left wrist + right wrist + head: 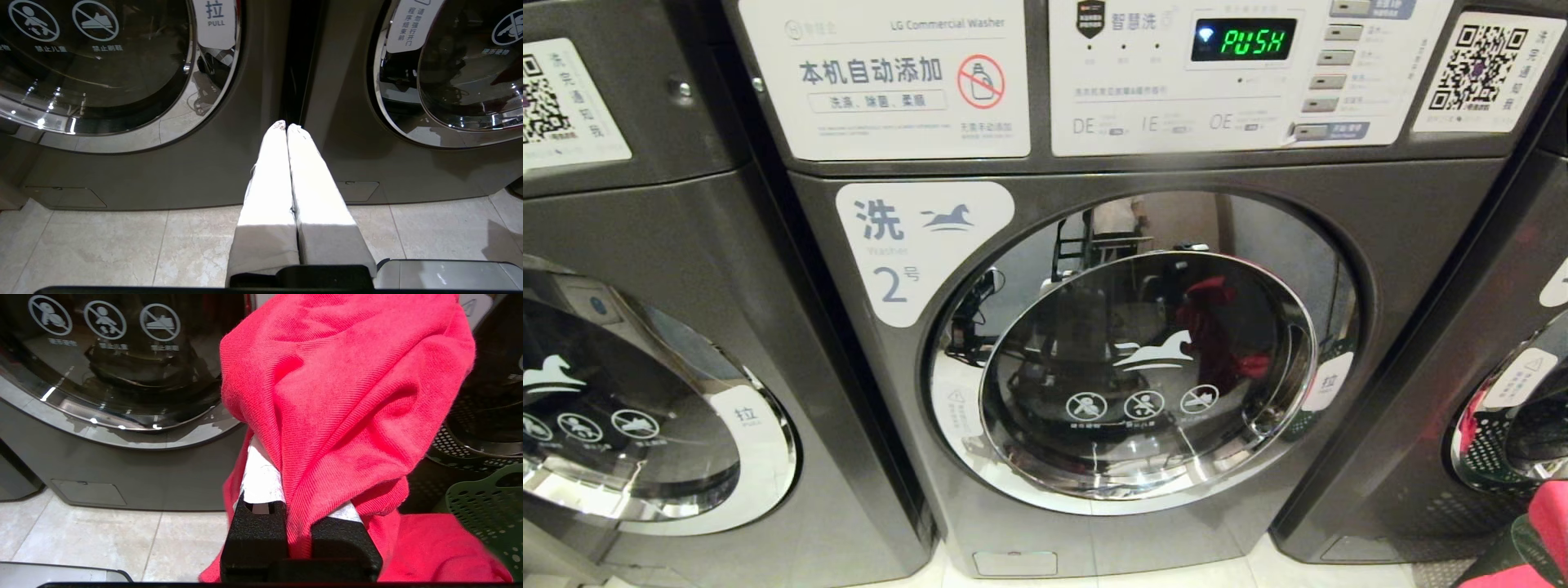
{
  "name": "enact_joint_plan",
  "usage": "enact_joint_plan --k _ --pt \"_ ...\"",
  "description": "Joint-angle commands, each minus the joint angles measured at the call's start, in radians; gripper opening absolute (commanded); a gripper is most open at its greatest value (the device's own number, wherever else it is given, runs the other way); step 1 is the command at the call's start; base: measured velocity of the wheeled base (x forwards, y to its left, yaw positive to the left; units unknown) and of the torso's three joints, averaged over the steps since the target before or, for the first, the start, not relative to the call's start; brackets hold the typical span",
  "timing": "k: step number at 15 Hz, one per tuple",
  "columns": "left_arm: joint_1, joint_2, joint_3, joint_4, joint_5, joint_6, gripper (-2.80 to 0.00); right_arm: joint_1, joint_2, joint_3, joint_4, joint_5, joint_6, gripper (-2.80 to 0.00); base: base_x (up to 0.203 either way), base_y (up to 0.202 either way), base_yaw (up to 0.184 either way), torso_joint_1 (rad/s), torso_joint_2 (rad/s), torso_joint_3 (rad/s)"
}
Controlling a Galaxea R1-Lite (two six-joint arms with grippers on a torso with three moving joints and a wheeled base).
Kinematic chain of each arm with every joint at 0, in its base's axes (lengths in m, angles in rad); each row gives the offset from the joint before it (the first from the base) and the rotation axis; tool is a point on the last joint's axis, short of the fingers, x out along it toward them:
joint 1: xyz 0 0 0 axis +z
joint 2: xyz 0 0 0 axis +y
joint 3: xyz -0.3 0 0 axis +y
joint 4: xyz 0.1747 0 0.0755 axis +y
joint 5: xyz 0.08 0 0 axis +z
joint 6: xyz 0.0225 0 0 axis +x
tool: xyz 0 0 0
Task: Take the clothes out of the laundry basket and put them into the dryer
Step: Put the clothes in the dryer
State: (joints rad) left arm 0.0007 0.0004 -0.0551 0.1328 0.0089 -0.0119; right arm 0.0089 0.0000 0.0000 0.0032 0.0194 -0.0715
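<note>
1. Washer (1094, 359), the dark grey LG machine labelled "2", fills the middle of the head view with its chrome-rimmed round door (1147, 376) closed; the green display (1245, 40) above reads "PUSH".
2. Reflections cover the door glass, so nothing inside the drum can be made out; a red patch in the glass looks like a reflection.
3. Neighbouring machines on both sides are cut off by the frame edges: the left machine (645, 367) shows only part of its door, and the right machine (1462, 392) only a sliver.
4. Neither arm appears in the head view.
5. In its wrist view the right claw (300, 522) is clamped on a red garment (347, 396), whose cloth drapes over the white fingers (261, 477) and hides nearly all of them, along with much of what lies behind.
6. Laundry basket (486, 514), dark green with round holes, sits just beside the held garment and is cut off at the frame edge; more red cloth lies by its rim. In the head view only a corner of it shows at the lower right, on the floor before the right machine.
7. In its wrist view the left claw (287, 127) has its white fingers pressed together and empty, pointing at the dark gap between two machines above the pale tiled floor (122, 245).
</note>
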Motion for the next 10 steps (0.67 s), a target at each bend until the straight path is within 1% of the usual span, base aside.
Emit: enact_joint_plan --k 1,3,5,6,10 --pt "0.001 0.000 0.000 0.001 0.000 0.000 -2.80 0.000 0.001 0.000 0.000 0.001 -0.001 -2.80 0.000 0.196 0.004 -0.002 0.01 0.001" --pt "0.001 0.000 0.000 0.001 0.000 0.000 -2.80 0.000 0.001 0.000 0.000 0.001 -0.001 -2.80 0.000 0.193 -0.002 0.001 0.00 0.004" --pt "0.001 0.000 0.000 0.001 0.000 0.000 -2.80 0.000 0.001 0.000 0.000 0.001 -0.001 -2.80 0.000 0.140 0.000 0.001 0.00 0.001" --pt "0.001 0.000 0.000 0.001 0.000 0.000 -2.80 0.000 0.000 0.000 0.000 0.001 -0.001 -2.80 0.000 0.081 0.007 0.007 0.00 0.004" --pt "0.001 0.000 0.001 0.001 0.000 0.001 -2.80 0.000 0.001 0.000 0.000 0.001 0.001 -2.80 0.000 0.000 0.000 0.000 0.00 0.000"
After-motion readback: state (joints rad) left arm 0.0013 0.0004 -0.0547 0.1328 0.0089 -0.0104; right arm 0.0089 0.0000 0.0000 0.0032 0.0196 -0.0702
